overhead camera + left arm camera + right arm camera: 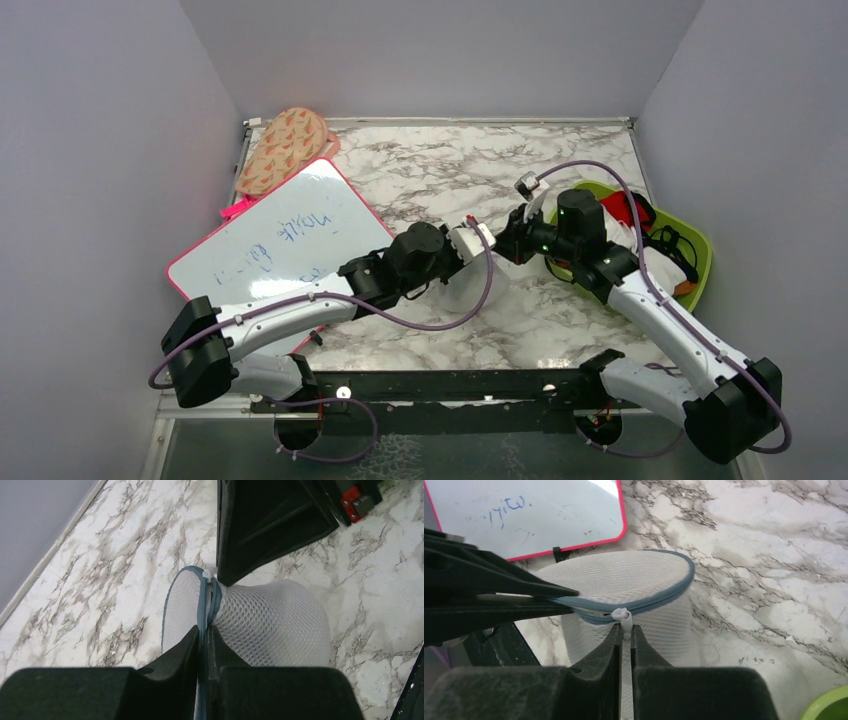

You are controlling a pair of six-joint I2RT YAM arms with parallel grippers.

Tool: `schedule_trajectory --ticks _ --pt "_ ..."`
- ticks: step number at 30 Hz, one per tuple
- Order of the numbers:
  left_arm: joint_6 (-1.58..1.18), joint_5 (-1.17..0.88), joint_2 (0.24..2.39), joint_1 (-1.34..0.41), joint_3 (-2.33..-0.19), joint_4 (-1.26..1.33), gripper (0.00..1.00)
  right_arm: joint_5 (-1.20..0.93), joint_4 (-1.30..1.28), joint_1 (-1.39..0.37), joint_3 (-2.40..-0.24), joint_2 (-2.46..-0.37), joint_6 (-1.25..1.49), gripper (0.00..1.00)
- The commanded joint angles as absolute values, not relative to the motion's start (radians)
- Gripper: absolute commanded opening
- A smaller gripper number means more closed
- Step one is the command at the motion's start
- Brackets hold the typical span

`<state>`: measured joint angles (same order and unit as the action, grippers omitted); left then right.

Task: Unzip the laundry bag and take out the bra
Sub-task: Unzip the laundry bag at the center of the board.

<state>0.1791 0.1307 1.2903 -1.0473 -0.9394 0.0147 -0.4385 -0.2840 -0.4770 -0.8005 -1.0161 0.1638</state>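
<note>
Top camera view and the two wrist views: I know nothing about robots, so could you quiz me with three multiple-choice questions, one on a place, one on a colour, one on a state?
1. Where is the lime-green tray? A) the table's right side B) its left side C) its middle
2. What colour is the frame of the whiteboard? A) blue B) pinkish red C) yellow
3. What is the right gripper doing? A) hanging open B) pinching the zipper pull of the laundry bag C) holding a pen

Answers: 1 A, it lies by the right wall in the top view. 2 B, its border is pinkish red. 3 B, the white pull is clamped in it.
</note>
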Motion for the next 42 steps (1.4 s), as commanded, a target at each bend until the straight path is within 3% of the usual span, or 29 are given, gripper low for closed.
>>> schedule_trajectory --ticks 1,6,20,21,26,29,35,42 --pt "0.213 0.176 1.238 -1.051 -0.917 0.066 0.0 -0.394 -0.278 -0.382 -0.833 -1.07 0.22 0.01" --pt "0.225 0.206 1.229 -1.064 -0.902 0.083 0.0 -0.551 -0.235 -0.204 -0.808 -1.125 0.284 0.01" --pt "0.222 0.223 1.294 -1.066 -0.942 0.035 0.0 -0.666 -0.218 -0.223 -0.758 -1.017 0.19 0.01" --pt "0.223 0.221 1.298 -1.066 -0.944 0.029 0.03 -0.664 -0.217 -0.227 -0.757 -1.016 0.189 0.01" --pt "0.209 0.19 1.289 -1.066 -0.945 0.033 0.39 -0.656 -0.221 -0.265 -0.769 -1.009 0.176 0.01" --pt "0.196 0.156 1.272 -1.067 -0.935 0.044 0.5 -0.64 -0.216 -0.3 -0.768 -1.008 0.171 0.01" --pt "0.176 0.178 1.259 -1.071 -0.931 0.057 0.51 -0.607 -0.232 -0.354 -0.779 -1.013 0.155 0.01" --pt "0.194 0.208 1.29 -1.1 -0.942 0.039 0.45 -0.597 -0.223 -0.383 -0.782 -1.022 0.161 0.01"
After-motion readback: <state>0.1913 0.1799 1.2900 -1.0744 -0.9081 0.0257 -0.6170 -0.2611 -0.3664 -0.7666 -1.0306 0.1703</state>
